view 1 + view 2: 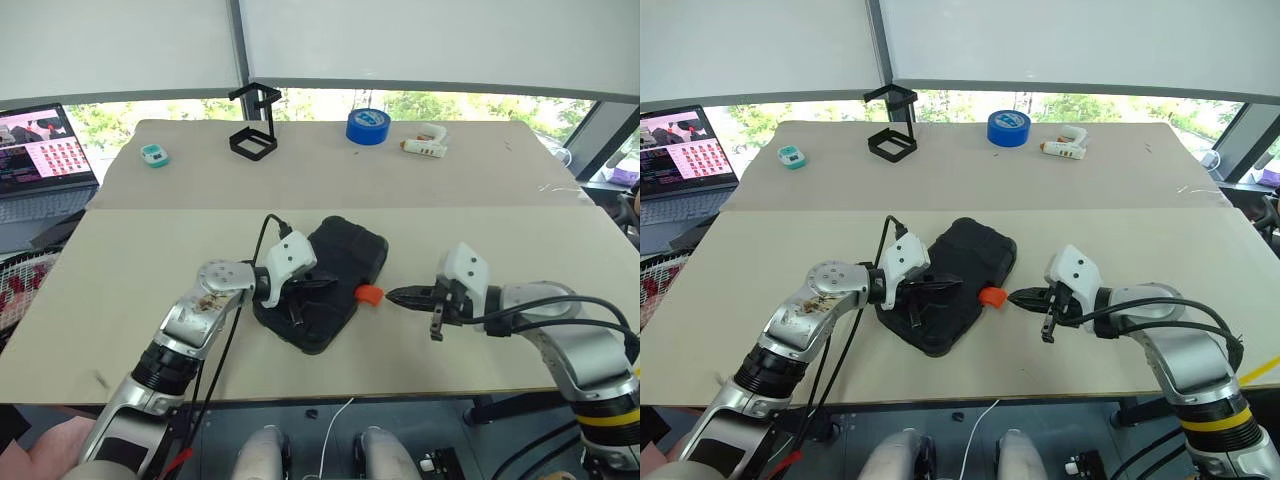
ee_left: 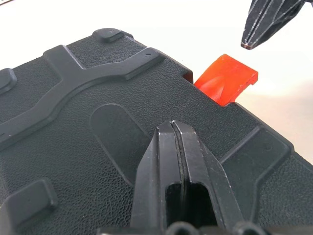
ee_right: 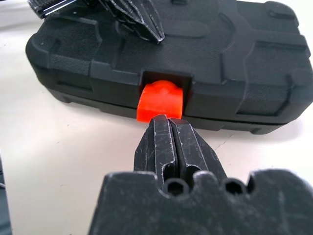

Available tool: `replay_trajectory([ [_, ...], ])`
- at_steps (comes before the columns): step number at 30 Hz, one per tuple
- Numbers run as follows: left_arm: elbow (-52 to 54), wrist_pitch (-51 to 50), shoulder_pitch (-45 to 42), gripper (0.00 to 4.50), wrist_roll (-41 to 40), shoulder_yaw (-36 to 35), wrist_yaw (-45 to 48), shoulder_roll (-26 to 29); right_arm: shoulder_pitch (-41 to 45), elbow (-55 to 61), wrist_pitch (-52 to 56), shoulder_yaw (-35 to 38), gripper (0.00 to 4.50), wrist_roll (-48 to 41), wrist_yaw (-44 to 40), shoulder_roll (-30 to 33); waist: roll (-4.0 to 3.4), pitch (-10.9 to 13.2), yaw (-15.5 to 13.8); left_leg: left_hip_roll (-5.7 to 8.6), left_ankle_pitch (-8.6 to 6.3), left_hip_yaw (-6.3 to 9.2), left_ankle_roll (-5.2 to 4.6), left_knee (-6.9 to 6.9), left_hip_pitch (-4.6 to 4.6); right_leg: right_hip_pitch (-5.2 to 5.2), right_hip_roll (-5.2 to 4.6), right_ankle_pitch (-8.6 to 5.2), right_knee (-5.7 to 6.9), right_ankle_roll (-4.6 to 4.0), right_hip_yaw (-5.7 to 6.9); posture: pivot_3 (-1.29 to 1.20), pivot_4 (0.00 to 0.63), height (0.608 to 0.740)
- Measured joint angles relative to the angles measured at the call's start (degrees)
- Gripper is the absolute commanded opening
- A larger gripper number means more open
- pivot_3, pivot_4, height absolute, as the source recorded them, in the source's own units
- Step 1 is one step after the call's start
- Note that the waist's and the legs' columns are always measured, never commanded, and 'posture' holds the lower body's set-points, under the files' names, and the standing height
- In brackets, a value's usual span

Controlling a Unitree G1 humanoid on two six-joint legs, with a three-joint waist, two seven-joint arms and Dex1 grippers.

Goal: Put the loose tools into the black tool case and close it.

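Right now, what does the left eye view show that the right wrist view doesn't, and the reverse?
Left eye view: the blue tape, glue gun, wire stand, laptop and both arms over the table. Right wrist view: the recess in the case's front edge that the latch sticks out of, with the right gripper shut just before it. Shared: the closed case, the latch, the left gripper on the lid.

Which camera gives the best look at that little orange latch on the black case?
The right wrist view: the orange latch faces it head-on. The left wrist view catches it sideways beyond the case; the eye views show a small orange tab.
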State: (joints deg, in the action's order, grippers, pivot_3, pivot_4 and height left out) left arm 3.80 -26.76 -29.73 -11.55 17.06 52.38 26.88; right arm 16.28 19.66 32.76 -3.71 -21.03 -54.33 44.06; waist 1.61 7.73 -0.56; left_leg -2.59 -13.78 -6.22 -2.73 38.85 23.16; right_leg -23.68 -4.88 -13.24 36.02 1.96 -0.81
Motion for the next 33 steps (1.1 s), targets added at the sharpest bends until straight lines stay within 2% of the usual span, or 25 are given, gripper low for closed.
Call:
replay_trajectory([
  [13,-0.1,0.0,-0.5,0.01,0.3,0.0,0.0,-0.1,0.8,-4.4,-2.8,-4.8,0.00,3.6,0.8,-4.5,-0.01,0.0,0.0,-0.01,-0.01,0.00,-0.01,-0.01,-0.05,0.08,0.00,-0.01,-0.03,-0.01,0.02,0.00,0.150,0.740],
  [22,-0.1,0.0,-0.4,0.01,0.3,-0.1,0.0,0.2,0.9,-8.3,-5.9,-6.3,0.00,6.1,1.7,-9.0,-0.01,0.0,0.1,-0.02,-0.01,0.00,-0.01,-0.02,-0.11,0.12,0.00,-0.01,-0.02,-0.02,0.03,0.00,0.150,0.740],
  [33,-0.1,-0.9,-0.1,0.01,0.4,-0.7,0.0,0.5,0.7,-11.2,-11.1,-6.3,0.00,8.5,2.1,-11.1,-0.01,0.0,0.7,-0.09,-0.01,0.00,0.00,-0.06,-0.36,0.33,0.03,-0.03,-0.02,-0.04,0.02,0.00,0.150,0.740],
])
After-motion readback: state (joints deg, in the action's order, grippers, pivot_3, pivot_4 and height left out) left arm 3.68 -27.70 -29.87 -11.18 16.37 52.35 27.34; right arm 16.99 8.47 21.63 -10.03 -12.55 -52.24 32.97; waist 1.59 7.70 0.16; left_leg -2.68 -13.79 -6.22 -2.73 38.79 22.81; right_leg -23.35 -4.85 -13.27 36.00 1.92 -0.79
